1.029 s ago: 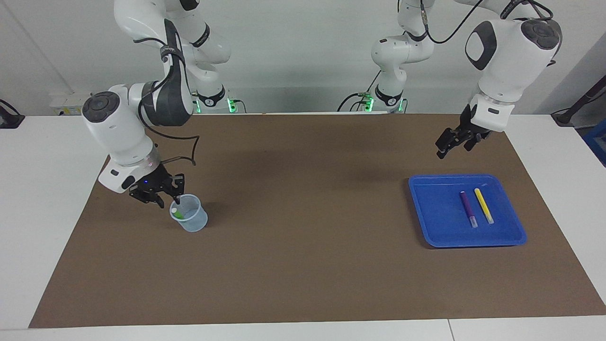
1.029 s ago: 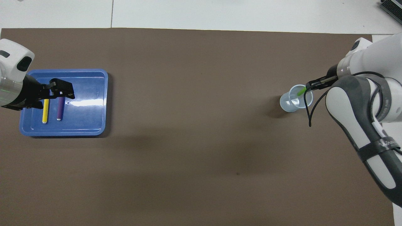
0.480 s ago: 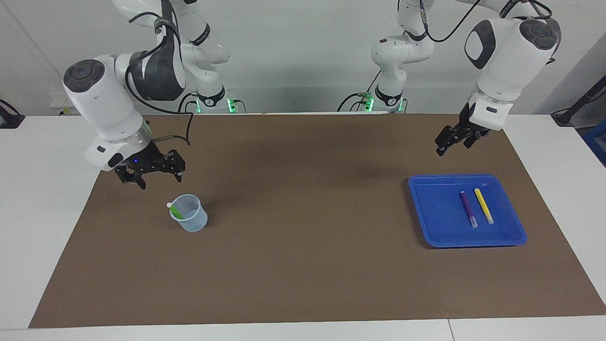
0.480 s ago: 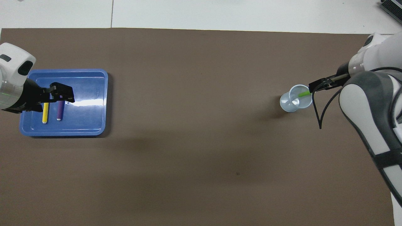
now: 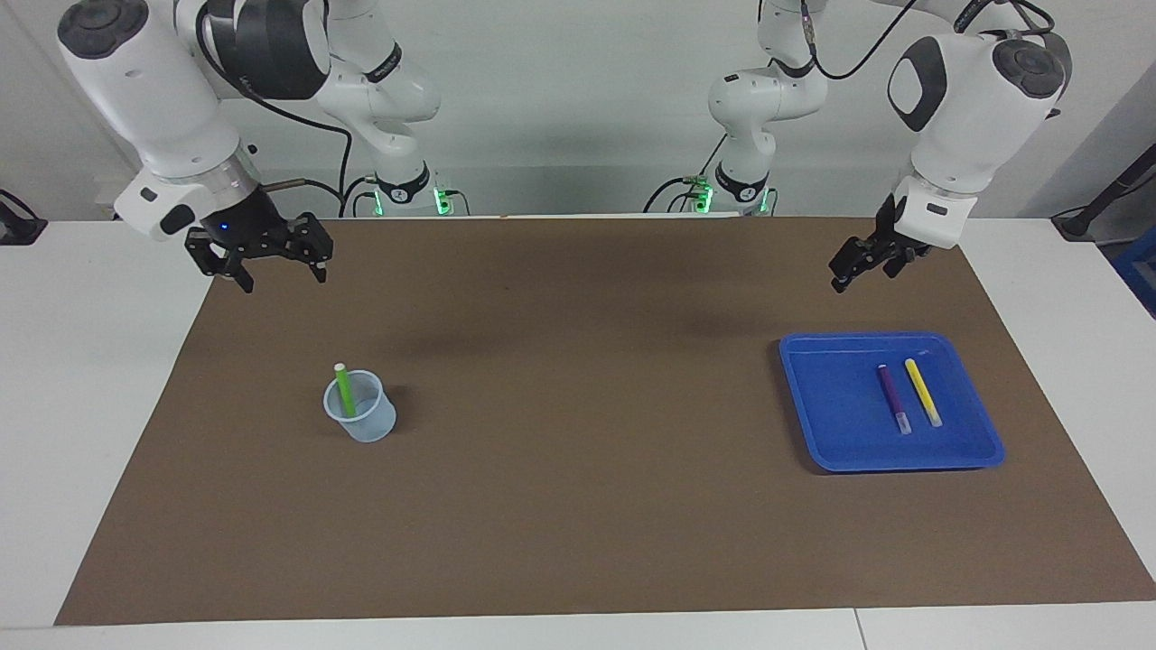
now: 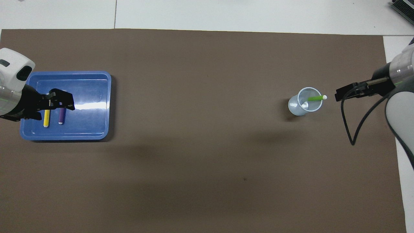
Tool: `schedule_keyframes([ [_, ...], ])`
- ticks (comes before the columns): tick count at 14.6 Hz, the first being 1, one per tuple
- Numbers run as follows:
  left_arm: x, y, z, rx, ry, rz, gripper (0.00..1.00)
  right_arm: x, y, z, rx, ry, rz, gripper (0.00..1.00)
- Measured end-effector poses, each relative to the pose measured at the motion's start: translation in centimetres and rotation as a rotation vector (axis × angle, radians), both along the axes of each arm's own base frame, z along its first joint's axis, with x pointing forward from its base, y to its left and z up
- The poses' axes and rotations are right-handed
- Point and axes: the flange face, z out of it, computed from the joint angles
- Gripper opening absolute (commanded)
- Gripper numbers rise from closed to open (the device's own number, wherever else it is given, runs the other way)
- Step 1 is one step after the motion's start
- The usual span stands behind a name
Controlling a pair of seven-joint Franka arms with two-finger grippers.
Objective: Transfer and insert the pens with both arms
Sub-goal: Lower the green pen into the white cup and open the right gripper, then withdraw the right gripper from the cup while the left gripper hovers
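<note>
Right gripper [image 5: 280,267] lifted clear of cup [image 5: 360,418] since 1 s ago; was down at the rim then, now raised over bare mat [image 5: 578,506] at the right arm's end, fingers spread, holding nothing. Green pen [image 5: 343,390] left standing tilted in cup, pale end up, resting against the rim. Reads as 1 of 3 pens inserted, release done.

Middle of mat bare, nothing lying between cup and tray [image 5: 984,456].

Tray at the left arm's end of the table, unchanged over the last second. Purple pen [image 5: 893,398] and yellow pen [image 5: 923,392] lying flat inside it, side by side, not touching, pale ends pointing away from the robots. Purple one toward the table's middle, yellow one toward the table's end.

Left gripper [image 5: 865,263] hovering over tray, barely shifted since 1 s ago, fingers apart, empty. Overhead view puts it on top of the 2 pens, but facing view shows it well above them, no contact.

Judged next: left arm down for 1 of the 2 pens, then handover toward the right arm. Nothing blocking that path. Likely snags: pens close together, tray wall near yellow one.
</note>
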Motion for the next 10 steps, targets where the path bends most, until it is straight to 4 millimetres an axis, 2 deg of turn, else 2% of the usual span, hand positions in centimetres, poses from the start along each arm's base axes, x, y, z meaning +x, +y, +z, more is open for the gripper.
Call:
schedule_keyframes([
  [3,0.0,0.4,0.1,0.0,-0.004,0.006,1.0,0.0,-0.8,-0.4,0.001,0.018,-0.016,1.0],
  [6,0.0,0.7,0.6,-0.001,-0.008,-0.03,1.0,0.1,0.5,-1.2,0.001,0.036,-0.019,1.0],
  [8,-0.2,0.7,1.8,-0.003,0.003,-0.113,1.0,0.1,1.7,-1.4,0.0,0.041,-0.01,1.0],
  [10,-0.3,0.7,3.3,-0.004,0.004,-0.177,1.0,0.1,2.1,-1.6,0.0,0.044,-0.005,1.0],
])
